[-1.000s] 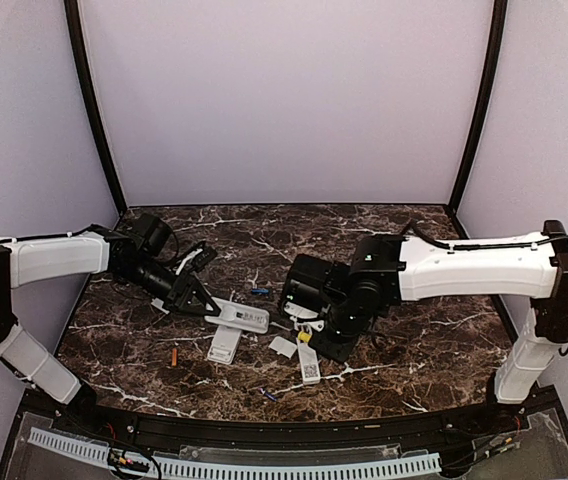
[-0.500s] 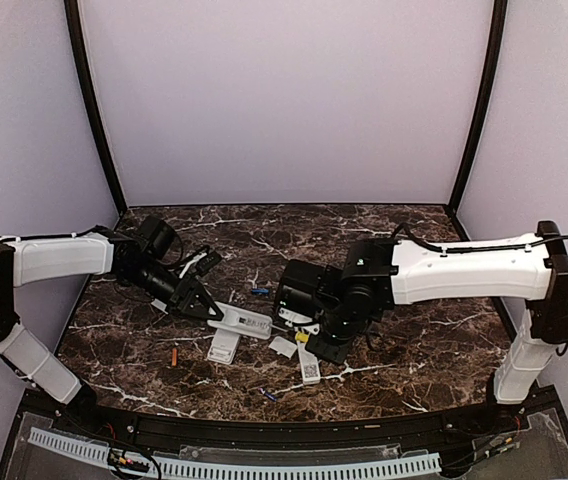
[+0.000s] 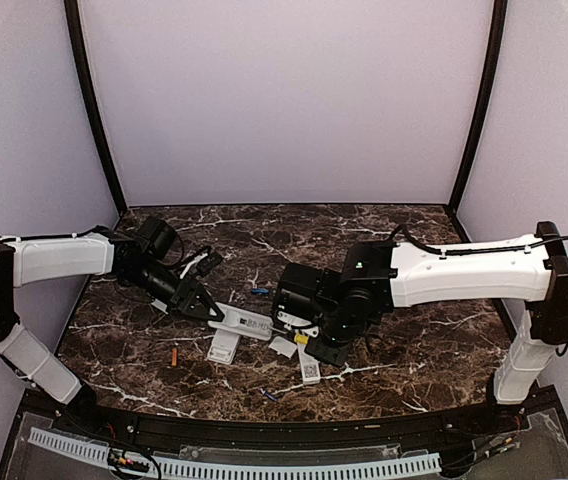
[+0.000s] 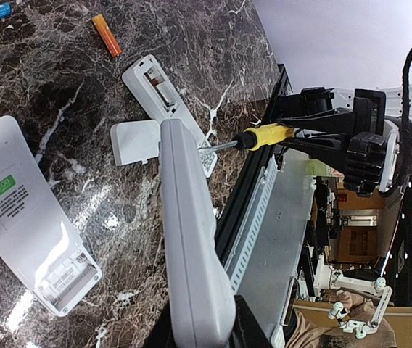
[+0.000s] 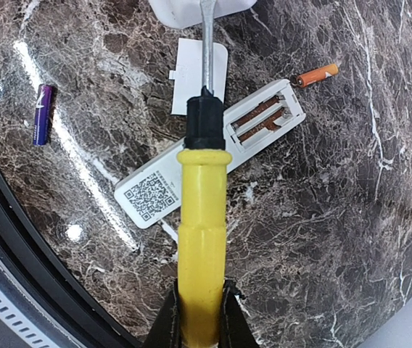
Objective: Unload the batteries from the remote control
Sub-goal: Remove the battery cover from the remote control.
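Batteries lie loose on the table while both pincers work on one remote.

From above, the left pincer (image 3: 201, 301) pinches a white held remote (image 3: 247, 321) and the right pincer (image 3: 312, 342) is pressed tight on a screwdriver (image 3: 303, 337); an orange battery (image 3: 174, 356) lies to their left, a blue battery (image 3: 260, 292) behind them, and a purple battery (image 3: 271, 394) near the front edge of the table (image 3: 405, 221). The left wrist view shows the held remote tipped on its side, with the screwdriver tip just beside its far end; I cannot tell if any cells are inside. The right wrist view shows an open remote (image 5: 213, 159) whose bay looks empty, with the orange battery close by. I think the batteries are light, hard, smooth and round, so they roll and slip; pinch one across its middle.
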`<state>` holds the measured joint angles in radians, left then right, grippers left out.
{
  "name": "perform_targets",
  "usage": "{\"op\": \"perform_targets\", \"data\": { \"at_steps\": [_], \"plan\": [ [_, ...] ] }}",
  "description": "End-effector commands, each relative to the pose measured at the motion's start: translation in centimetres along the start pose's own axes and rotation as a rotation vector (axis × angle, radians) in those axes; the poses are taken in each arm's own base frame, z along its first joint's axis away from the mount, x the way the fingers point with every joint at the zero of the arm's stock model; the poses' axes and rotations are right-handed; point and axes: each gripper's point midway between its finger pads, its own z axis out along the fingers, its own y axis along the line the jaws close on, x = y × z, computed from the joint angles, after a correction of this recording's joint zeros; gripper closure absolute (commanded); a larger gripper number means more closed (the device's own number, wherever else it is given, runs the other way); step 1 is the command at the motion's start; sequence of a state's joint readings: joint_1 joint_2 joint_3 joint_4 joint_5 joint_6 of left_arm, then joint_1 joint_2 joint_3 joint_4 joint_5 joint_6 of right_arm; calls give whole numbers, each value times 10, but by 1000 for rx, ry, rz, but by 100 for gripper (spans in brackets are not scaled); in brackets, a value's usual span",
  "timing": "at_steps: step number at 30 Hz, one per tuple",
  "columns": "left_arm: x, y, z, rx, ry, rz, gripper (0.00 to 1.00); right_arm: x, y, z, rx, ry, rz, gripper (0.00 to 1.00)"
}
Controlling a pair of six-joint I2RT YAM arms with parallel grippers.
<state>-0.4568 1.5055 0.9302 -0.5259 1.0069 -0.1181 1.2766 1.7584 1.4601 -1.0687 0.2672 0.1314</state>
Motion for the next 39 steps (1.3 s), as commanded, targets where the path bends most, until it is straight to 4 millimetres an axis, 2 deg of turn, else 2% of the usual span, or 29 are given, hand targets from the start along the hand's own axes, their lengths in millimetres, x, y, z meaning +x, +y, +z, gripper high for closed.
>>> {"op": "perform_targets", "data": {
  "at_steps": [1,14,27,34,39],
  "plan": [
    [-1,-14,1,48,14,28,100,-12,1,-1,18,-48,6,100],
    [-2,-7,1,6,13,26,100,-25,18,-20,-109,-169,38,100],
    [-5,18,0,-139,9,-2,100,-31,13,-37,-114,-233,81,100],
    [-11,31,-9,-237,-28,-2,100,-27,5,-39,-85,-231,101,100],
    [-19,27,-19,-256,-76,28,100,-22,3,-36,-95,-209,132,100]
  ]
}}
